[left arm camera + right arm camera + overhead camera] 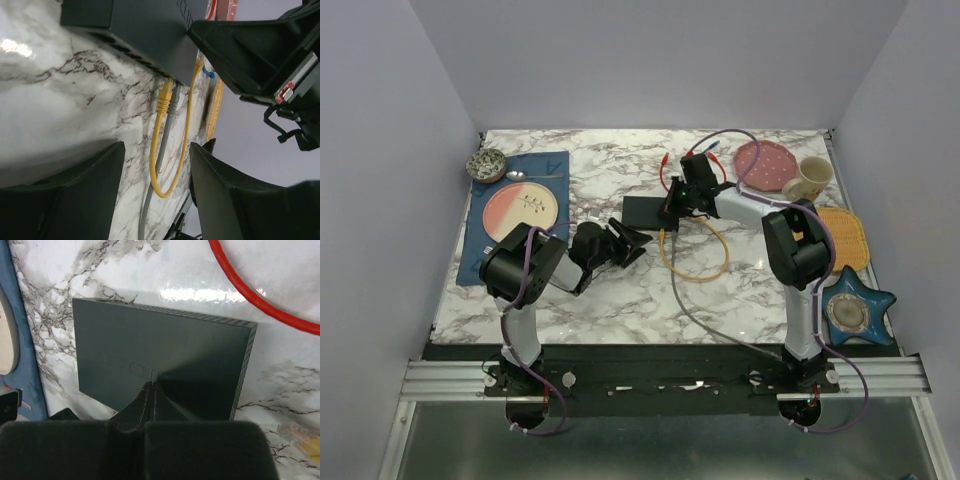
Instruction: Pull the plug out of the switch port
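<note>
The switch (645, 211) is a flat matte-black box lying mid-table. A yellow plug (164, 102) and a grey plug (174, 99) sit in sockets on its near edge. The yellow cable (695, 262) loops on the table, and the grey cable (695, 310) runs toward the near edge. My right gripper (672, 210) is shut, its tips (152, 387) resting on top of the switch (160, 360). My left gripper (632, 243) is open and empty, its fingers (70, 195) apart and still short of the two cables, to their left, a short way in front of the switch (135, 30).
A red cable (260, 295) curves behind the switch. A pink plate (763, 164), a mug (808, 178), an orange mat (845, 236) and a blue star dish (855, 308) stand on the right. A blue placemat (485, 245) with a plate (520, 210) and a small bowl (486, 165) are on the left.
</note>
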{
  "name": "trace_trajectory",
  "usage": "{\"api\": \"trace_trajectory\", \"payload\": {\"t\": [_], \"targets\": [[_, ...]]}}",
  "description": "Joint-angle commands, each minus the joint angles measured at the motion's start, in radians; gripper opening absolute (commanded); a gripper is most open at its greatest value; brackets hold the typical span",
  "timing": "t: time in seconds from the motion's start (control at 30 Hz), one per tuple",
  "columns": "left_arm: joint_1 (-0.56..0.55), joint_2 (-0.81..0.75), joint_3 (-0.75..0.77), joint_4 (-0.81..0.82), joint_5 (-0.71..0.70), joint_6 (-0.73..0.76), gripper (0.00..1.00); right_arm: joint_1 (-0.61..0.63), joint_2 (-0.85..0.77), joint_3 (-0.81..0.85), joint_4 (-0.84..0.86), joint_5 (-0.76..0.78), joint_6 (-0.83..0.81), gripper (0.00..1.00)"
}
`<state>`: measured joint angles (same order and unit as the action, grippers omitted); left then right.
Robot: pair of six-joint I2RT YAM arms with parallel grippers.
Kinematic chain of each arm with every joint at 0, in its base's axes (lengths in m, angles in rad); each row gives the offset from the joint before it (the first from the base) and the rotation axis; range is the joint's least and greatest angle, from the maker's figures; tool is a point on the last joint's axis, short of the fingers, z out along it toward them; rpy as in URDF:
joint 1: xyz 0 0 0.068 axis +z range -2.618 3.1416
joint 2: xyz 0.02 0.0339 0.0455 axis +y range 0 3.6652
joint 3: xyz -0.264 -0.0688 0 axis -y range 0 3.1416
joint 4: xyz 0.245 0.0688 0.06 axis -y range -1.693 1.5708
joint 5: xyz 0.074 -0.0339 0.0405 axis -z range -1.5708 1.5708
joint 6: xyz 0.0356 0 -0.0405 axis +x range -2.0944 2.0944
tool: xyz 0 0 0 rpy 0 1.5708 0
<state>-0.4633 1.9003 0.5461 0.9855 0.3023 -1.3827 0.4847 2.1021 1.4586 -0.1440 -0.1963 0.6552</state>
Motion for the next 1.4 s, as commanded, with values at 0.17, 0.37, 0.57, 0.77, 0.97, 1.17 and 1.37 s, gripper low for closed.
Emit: {"api": "trace_trajectory", "payload": {"t": [0.17,0.37,0.57,0.77,0.97,1.17,1.37], "targets": [[-0.034,0.124,0.115,-0.005,0.004,-0.029,0.61,0.011,-0.020,-0.037,-0.188,0.116,-0.020,0.01],[-0.041,0.192,0.166,-0.002,0.012,-0.050,0.59,0.000,-0.056,-0.058,-0.243,0.238,-0.028,0.01],[-0.052,0.249,0.219,-0.010,-0.006,-0.070,0.57,-0.008,-0.059,-0.078,-0.238,0.204,-0.022,0.01],[-0.057,0.284,0.249,0.010,-0.008,-0.084,0.51,-0.008,-0.050,-0.073,-0.235,0.201,-0.016,0.01],[-0.057,0.310,0.245,0.070,-0.006,-0.108,0.37,-0.008,-0.037,-0.073,-0.227,0.161,-0.012,0.01],[-0.057,0.335,0.245,0.120,-0.003,-0.134,0.25,-0.008,-0.036,-0.083,-0.221,0.149,-0.011,0.01],[-0.051,0.336,0.210,0.188,0.006,-0.156,0.12,-0.006,-0.040,-0.115,-0.200,0.120,0.001,0.01]]}}
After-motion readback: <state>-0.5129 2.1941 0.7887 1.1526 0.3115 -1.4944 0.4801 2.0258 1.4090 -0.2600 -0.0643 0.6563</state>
